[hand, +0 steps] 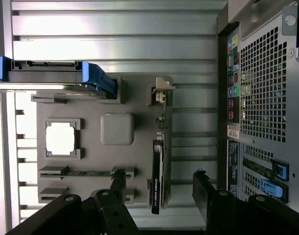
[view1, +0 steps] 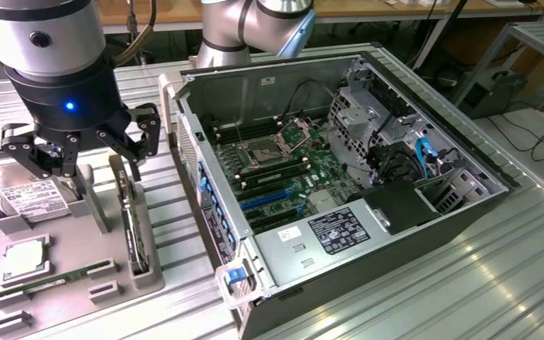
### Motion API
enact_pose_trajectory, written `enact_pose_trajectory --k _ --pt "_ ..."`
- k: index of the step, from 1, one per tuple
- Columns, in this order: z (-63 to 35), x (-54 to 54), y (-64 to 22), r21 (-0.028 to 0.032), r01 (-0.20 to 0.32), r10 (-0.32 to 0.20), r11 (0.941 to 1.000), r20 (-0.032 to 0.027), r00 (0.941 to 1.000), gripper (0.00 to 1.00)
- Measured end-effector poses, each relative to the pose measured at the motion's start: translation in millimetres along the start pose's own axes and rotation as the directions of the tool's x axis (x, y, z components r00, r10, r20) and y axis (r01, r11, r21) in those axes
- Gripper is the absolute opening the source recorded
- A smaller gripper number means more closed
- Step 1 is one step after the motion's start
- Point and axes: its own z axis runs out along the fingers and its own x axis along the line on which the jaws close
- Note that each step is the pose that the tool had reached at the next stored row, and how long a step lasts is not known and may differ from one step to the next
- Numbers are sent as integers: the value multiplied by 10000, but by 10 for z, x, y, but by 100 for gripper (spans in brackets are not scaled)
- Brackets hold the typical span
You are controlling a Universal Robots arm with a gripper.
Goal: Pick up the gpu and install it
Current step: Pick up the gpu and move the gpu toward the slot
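Observation:
The gpu [view1: 136, 230] is a thin black card standing on edge in a slot at the side of the grey parts tray [view1: 69, 301] nearest the case. In the wrist view the gpu [hand: 157, 171] is a dark strip with its silvery bracket [hand: 163, 88] at the far end. My gripper [view1: 100, 170] hangs open above the tray, over the card's bracket end and clear of it. In the wrist view the gripper [hand: 159, 179] has one finger [hand: 119, 180] on each side of the card, with nothing held.
The open computer case [view1: 367, 92] lies at the exterior view's right, its motherboard and blue slots [view1: 267, 198] exposed. On the tray are a hard drive [view1: 26, 195], a processor [view1: 25, 258] and a green memory stick [view1: 54, 280]. The case's rear panel [hand: 262, 98] is close by.

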Motion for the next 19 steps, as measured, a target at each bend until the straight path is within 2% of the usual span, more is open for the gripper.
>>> enact_pose_trajectory --k 5,19 --pt "72 2 -2 7 10 -10 10000 -1 10000 66" --pt "192 3 -5 7 18 -18 10000 -1 10000 66"
